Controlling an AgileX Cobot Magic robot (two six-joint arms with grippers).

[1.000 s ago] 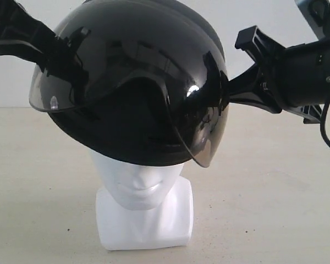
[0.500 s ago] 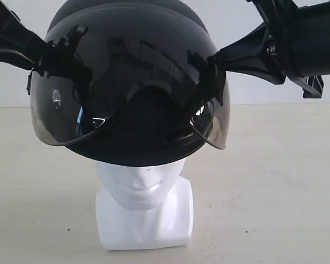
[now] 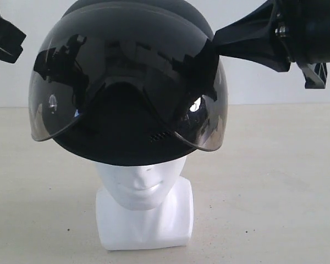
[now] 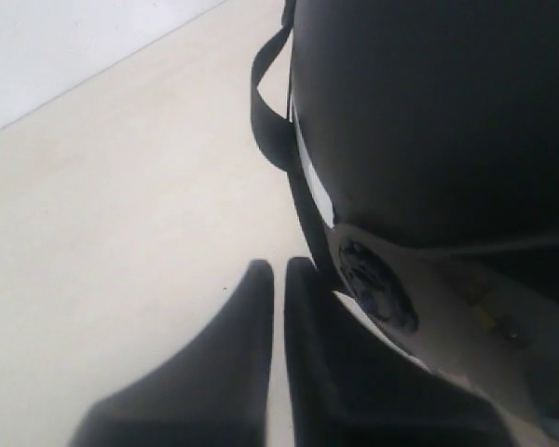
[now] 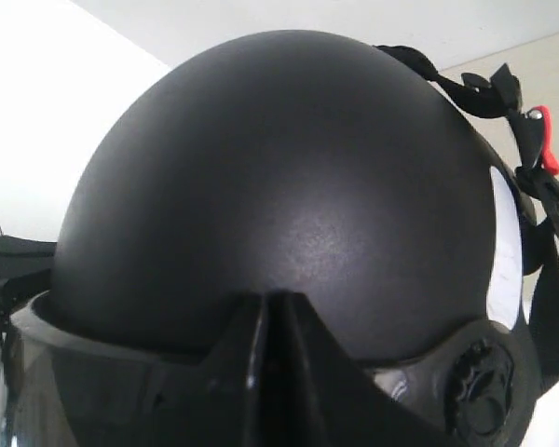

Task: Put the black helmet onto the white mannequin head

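Note:
The black helmet (image 3: pixel 126 82) sits level on top of the white mannequin head (image 3: pixel 140 187), covering it down to the nose, with its smoky visor (image 3: pixel 203 126) hanging in front. My right gripper (image 3: pixel 215 45) is against the helmet's upper right side. In the right wrist view its fingers (image 5: pixel 275 300) are closed together on the visor's top rim, below the matte shell (image 5: pixel 289 186). My left gripper (image 3: pixel 17 45) is off to the left, apart from the helmet. Its fingers (image 4: pixel 279 272) are nearly together with nothing between them, beside the helmet (image 4: pixel 429 112).
The mannequin's block base (image 3: pixel 146 225) stands on a beige table (image 3: pixel 275 192) in front of a pale wall. A black chin strap (image 4: pixel 265 121) hangs from the helmet, and a red buckle (image 5: pixel 538 140) shows at its back.
The helmet has tipped level and settled onto the head. My left gripper has pulled away to the left. The right gripper stays at the helmet, slightly higher.

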